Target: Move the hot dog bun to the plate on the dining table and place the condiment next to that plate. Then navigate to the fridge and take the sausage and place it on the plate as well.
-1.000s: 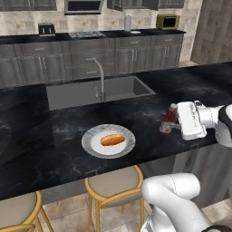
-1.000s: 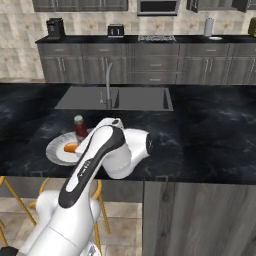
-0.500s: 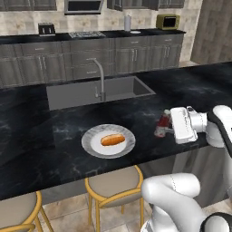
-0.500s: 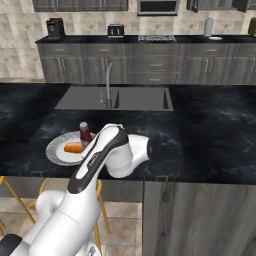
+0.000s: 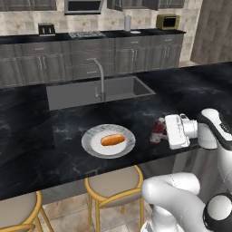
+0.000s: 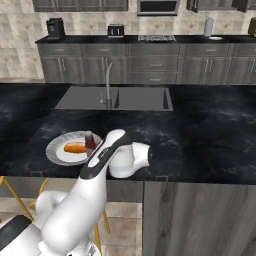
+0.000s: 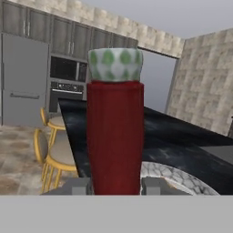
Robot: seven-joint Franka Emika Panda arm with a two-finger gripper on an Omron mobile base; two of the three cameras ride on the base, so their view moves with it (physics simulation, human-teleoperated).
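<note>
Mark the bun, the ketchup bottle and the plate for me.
hot dog bun [image 5: 113, 140], left base view, middle of roll.
ketchup bottle [image 7: 115, 136], hand view, red body.
plate [image 5: 89, 138], left base view, grey rim's left side.

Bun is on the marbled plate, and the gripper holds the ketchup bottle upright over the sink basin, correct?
Not over the sink. The gripper holds the ketchup bottle upright just beside the plate, near the dining table front edge; the left base view shows it. The bun is on the plate.

The hand hides most of the condiment [image 5: 158, 130].
</note>
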